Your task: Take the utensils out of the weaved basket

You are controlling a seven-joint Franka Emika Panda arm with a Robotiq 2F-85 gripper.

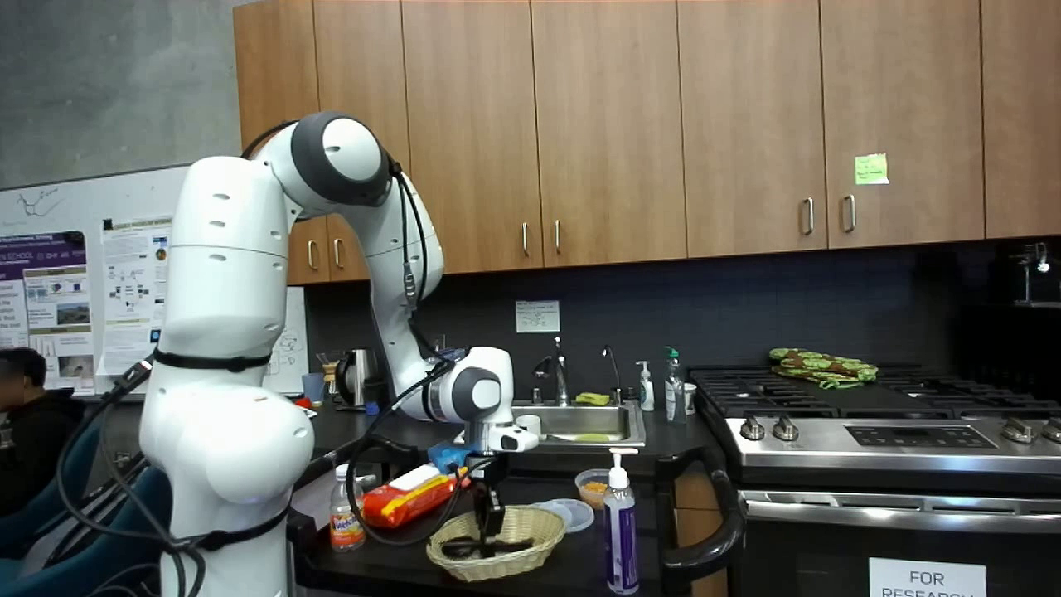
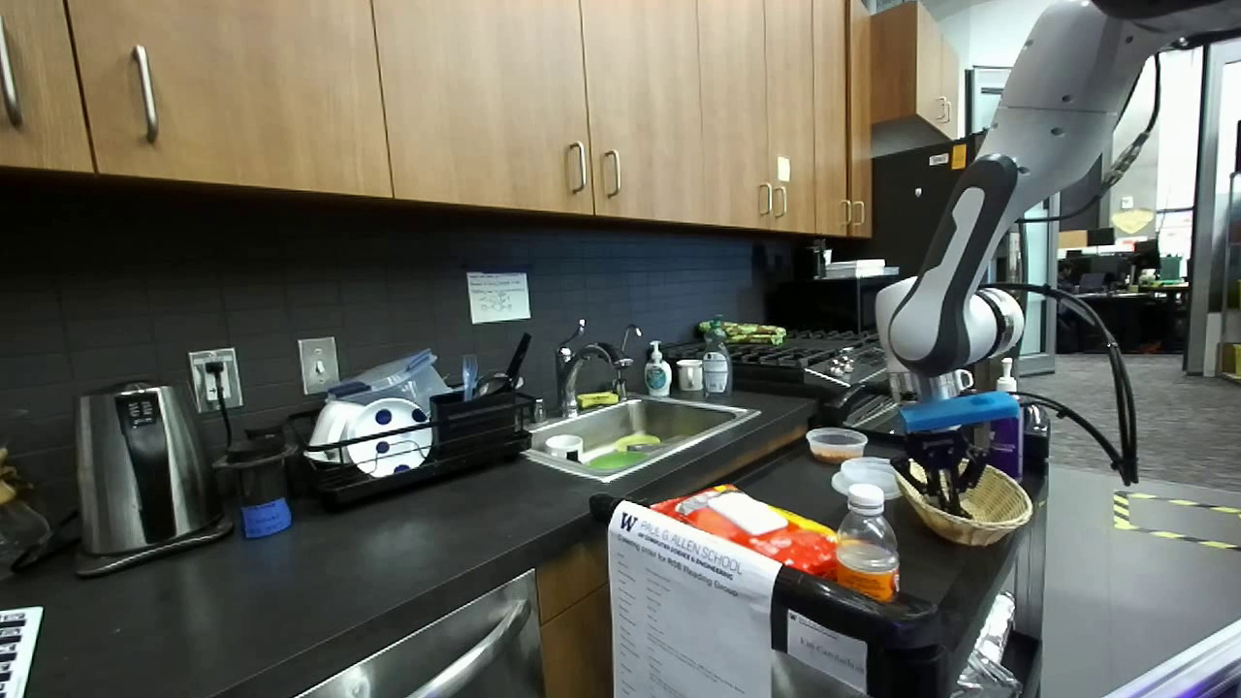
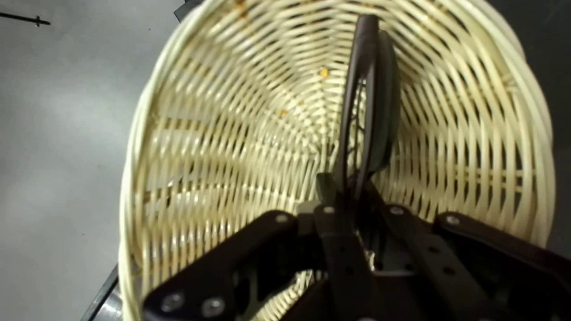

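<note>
Jaws, nearly together, pinched a dark utensil (image 3: 374,100) — likely light, stiff, best held mid-length — in the wicker basket (image 3: 241,151).

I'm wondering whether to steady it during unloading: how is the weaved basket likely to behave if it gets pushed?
The weaved basket is probably light for its size, given its thin strands and open gaps, so a nudge may slide it. Its flared sides might let it tilt if the rim is pressed down.
</note>
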